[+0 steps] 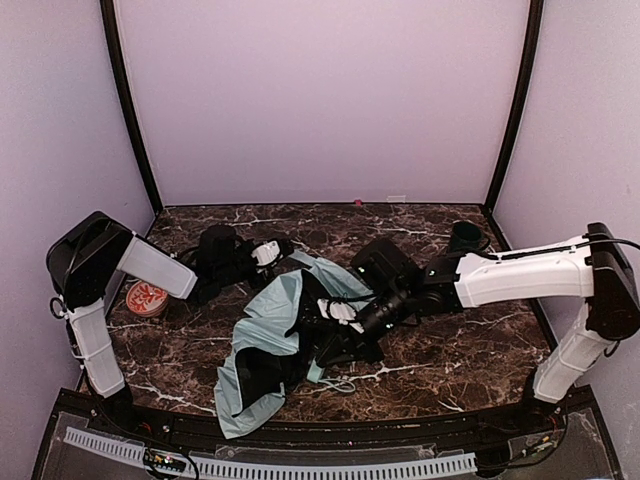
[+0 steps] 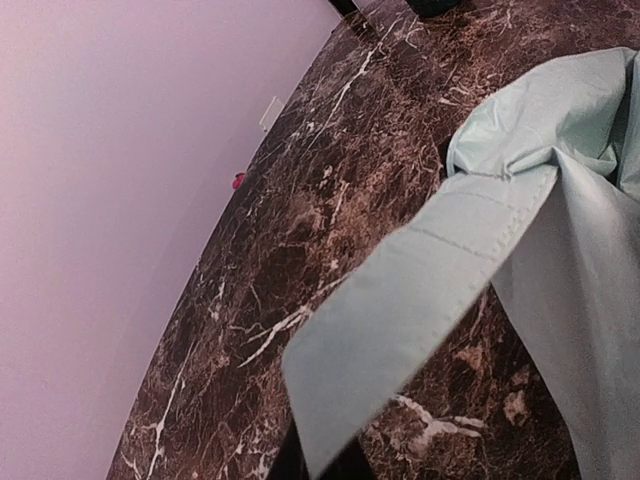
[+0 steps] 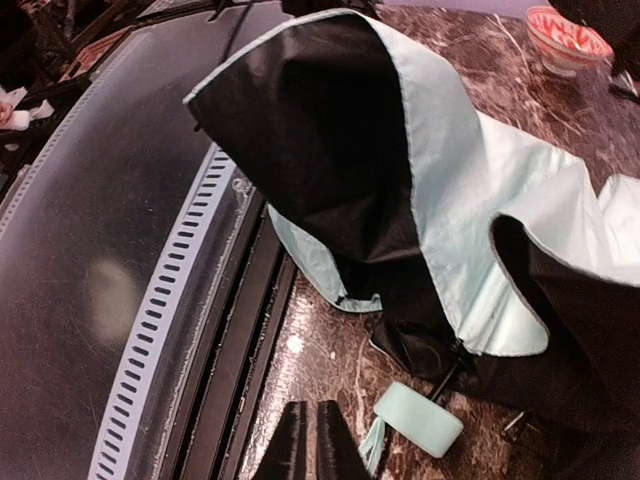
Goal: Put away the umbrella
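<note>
Mint umbrella point(image 1: 265, 330): left end effector point(image 1: 285, 248) pinches it, right end effector point(image 3: 308, 440) closed; bowl point(image 1: 146, 297) well apart.

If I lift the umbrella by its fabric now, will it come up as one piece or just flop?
Likely flops: the canopy lies crumpled in loose folds, so the fabric would probably drape and drag. The small rounded handle lies on its side and may roll or trail.
</note>
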### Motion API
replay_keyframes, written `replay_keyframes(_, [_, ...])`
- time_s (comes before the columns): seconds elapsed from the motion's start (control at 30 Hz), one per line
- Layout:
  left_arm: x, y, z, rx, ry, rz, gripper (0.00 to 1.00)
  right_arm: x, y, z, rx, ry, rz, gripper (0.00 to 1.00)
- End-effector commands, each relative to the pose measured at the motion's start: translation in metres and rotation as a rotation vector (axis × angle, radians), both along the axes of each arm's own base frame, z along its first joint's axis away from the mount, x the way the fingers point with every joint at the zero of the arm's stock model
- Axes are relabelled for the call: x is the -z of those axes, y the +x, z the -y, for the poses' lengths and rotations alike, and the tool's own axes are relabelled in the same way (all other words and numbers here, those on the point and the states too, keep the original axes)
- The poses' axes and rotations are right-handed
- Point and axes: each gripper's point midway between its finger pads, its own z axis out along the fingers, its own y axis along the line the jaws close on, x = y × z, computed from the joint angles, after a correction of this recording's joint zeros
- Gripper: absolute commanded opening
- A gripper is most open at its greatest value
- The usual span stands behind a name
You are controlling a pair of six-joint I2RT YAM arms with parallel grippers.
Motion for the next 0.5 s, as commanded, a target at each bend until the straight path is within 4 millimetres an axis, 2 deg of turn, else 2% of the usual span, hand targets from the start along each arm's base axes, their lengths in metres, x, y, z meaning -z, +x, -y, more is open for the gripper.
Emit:
replay_keyframes(0.0, [-0.022,0.011,-0.012,-0.065,-0.006,0.039,0.09,-0.008,0.028,-0.01,0.155,0.016,0.01,0.11])
replay_keyframes(0.07, [-0.024,0.025,-0.02,-0.128,0.0,0.049,0.19,-0.017,0.043,-0.018,0.25,0.043,0.007,0.18])
replay_keyframes(0.1, [-0.027,0.032,-0.023,-0.15,-0.003,0.059,0.29,-0.022,0.047,-0.022,0.283,0.059,-0.008,0.23])
replay_keyframes(0.17, [-0.031,0.045,-0.03,-0.2,-0.009,0.069,0.65,-0.027,0.051,-0.029,0.335,0.075,-0.034,0.31])
replay_keyframes(0.2, [-0.036,0.054,-0.035,-0.243,-0.021,0.077,0.78,-0.028,0.053,-0.031,0.364,0.075,-0.039,0.34])
replay_keyframes(0.23, [-0.045,0.065,-0.042,-0.299,-0.041,0.087,0.85,-0.03,0.054,-0.032,0.388,0.072,-0.041,0.37])
replay_keyframes(0.3, [-0.072,0.089,-0.068,-0.451,-0.122,0.103,0.91,-0.022,0.056,-0.03,0.442,0.041,-0.037,0.4])
replay_keyframes(0.37, [-0.103,0.114,-0.106,-0.6,-0.247,0.072,0.93,-0.029,0.055,-0.025,0.485,0.039,-0.023,0.39])
replay_keyframes(0.43, [-0.127,0.128,-0.138,-0.684,-0.353,0.017,0.93,-0.026,0.053,-0.022,0.53,0.008,-0.019,0.37])
replay_keyframes(0.47, [-0.138,0.129,-0.147,-0.701,-0.383,0.013,0.93,-0.023,0.051,-0.022,0.545,-0.012,-0.013,0.36])
